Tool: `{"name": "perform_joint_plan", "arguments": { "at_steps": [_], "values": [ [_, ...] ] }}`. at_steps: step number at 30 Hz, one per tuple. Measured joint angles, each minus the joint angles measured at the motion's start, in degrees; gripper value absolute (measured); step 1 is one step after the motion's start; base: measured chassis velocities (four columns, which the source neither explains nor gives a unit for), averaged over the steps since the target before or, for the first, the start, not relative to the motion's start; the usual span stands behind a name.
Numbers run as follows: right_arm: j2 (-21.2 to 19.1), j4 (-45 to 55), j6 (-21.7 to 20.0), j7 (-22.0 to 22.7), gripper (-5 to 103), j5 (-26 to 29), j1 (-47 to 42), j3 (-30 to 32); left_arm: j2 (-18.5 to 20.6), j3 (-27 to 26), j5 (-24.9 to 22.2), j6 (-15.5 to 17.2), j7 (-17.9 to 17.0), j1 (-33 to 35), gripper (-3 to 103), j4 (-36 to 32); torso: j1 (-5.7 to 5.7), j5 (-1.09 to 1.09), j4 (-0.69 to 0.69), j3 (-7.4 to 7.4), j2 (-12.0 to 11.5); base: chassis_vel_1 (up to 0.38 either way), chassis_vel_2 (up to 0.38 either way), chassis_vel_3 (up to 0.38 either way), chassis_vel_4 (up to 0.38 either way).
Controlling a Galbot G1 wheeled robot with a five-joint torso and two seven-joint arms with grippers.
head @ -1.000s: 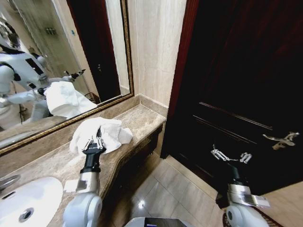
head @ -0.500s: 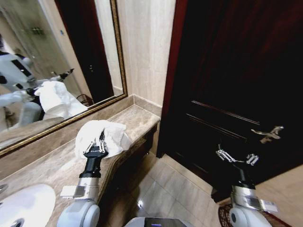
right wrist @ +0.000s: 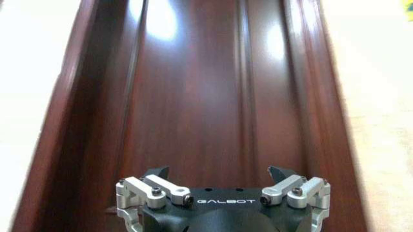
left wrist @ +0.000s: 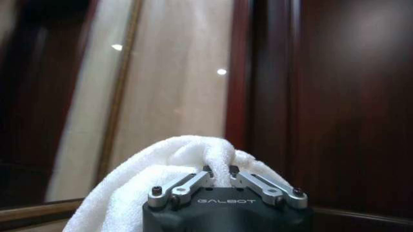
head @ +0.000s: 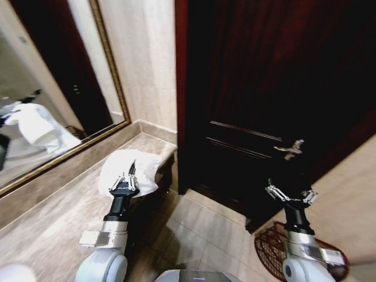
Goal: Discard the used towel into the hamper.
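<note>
White towel (head: 130,170) hangs clenched in left claw (head: 125,183) past the counter edge (head: 154,176); right claw (head: 289,195) gapes above hamper (head: 269,247).

A bathroom: marble vanity counter (head: 53,217), framed mirror (head: 47,111), dark wooden door (head: 264,88).

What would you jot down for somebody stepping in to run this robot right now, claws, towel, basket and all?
Left claw: shut on the white towel, held bunched above the end of the stone counter by the mirror.
Right claw: open, holding nothing, raised in front of the dark wooden door.
Hamper: dark reddish wire basket on the tiled floor, low on the robot's right, partly behind the right arm.
Done: the towel is gripped.
Left: bring the towel over the hamper and let it drop in.
</note>
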Motion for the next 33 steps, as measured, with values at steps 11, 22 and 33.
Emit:
{"name": "perform_joint_plan", "arguments": {
  "at_steps": [11,22,33],
  "values": [
    [-0.11,0.86,-0.06,-0.19,100,-0.05,-0.22,0.06,-0.10,0.73,0.01,-0.47,0.41,-0.37,4,0.73,0.00,-0.01,0.00,0.00,0.00,-0.127,-0.124,-0.133,-0.125],
    [-0.36,1.61,-0.52,-0.02,100,-0.14,-0.19,-0.02,-0.18,1.41,0.15,-0.97,0.67,-0.43,4,1.29,0.00,-0.01,0.00,0.00,0.00,-0.124,-0.119,-0.122,-0.135],
    [-0.15,1.43,-0.40,-0.04,100,-0.21,-0.35,0.01,-0.54,2.73,0.37,-1.43,0.69,-0.27,4,2.33,0.00,-0.01,0.00,0.00,0.00,-0.121,-0.119,-0.127,-0.125]
  ]
}}
